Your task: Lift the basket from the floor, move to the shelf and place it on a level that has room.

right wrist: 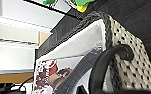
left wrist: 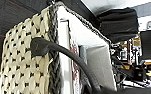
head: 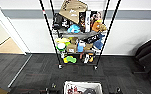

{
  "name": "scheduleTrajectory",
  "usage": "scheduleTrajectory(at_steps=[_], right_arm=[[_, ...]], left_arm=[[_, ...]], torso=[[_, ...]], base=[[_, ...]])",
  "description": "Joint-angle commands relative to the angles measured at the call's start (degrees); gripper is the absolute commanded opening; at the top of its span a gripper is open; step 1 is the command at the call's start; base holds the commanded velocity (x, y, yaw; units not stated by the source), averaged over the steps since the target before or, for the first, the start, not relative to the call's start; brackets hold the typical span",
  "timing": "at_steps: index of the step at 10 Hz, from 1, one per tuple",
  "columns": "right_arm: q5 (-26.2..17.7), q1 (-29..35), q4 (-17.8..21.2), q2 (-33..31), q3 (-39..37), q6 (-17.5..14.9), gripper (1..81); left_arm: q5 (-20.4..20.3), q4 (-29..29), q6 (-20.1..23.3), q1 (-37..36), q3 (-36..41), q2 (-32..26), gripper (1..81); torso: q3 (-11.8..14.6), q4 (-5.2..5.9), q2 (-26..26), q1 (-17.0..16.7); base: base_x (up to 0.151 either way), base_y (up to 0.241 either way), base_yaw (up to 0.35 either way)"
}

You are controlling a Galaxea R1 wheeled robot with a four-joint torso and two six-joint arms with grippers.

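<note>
Basket sits at bottom centre of my head view, on dark carpet, shelf ahead. I cannot tell if either gripper holds its handles.

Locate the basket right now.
Head view: the basket sits at bottom centre over the grey carpet, directly in front of the black wire shelf.

Basket rough woven, white cloth lining; shelf thin black metal; floor matt carpet.
</note>
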Motion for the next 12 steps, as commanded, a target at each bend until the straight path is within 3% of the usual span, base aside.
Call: scheduleTrajectory(at_steps=[1, 2, 4, 5, 10, 11, 12], right_arm=[[0.46, 3.84, 0.15, -3.74, 7.41, 0.54, 1.0], [0.46, 3.49, 0.15, -3.82, 7.94, 0.54, 1.0], [0.37, 3.31, 0.15, -3.74, 8.72, 0.54, 1.0], [0.28, 3.23, 0.15, -3.74, 9.17, 0.54, 1.0], [-0.42, 2.51, 0.15, -1.45, 7.24, 0.1, 1.0], [-0.51, 2.61, 0.15, -1.1, 6.54, 0.19, 1.0], [-0.59, 2.78, 0.15, -1.1, 6.53, 0.19, 1.0]], left_arm=[[0.47, -1.52, 0.31, -2.83, 6.91, -2.88, 1.0], [-2.97, -1.35, 0.49, -1.16, 9.02, -3.84, 1.0], [-4.74, -0.9, 0.67, -0.44, 13.15, -5.69, 1.0], [-5.7, -0.99, 0.67, -0.18, 13.43, -6.22, 1.0], [-5.19, -0.73, 0.58, 1.49, 6.76, -1.31, 1.0], [-5.09, -0.82, 0.49, 1.4, 5.87, -1.04, 1.0], [-5.01, -0.9, 0.49, 1.4, 5.87, -1.04, 1.0]], torso=[[4.5, 0.0, 5.49, -3.54], [5.98, 0.0, 7.63, -4.96], [7.91, 0.0, 11.56, -7.61], [5.37, 0.0, 13.53, -8.92], [5.99, 0.0, 23.32, -15.37], [7.57, 0.0, 25.27, -16.66], [11.26, 0.0, 27.23, -17.92]], base=[[0.0, 0.0, 0.0], [0.0, 0.0, 0.0], [0.0, 0.0, 0.0], [0.0, 0.0, 0.0], [0.0, 0.0, 0.0], [0.0, 0.0, 0.0], [0.0, 0.0, 0.0]])
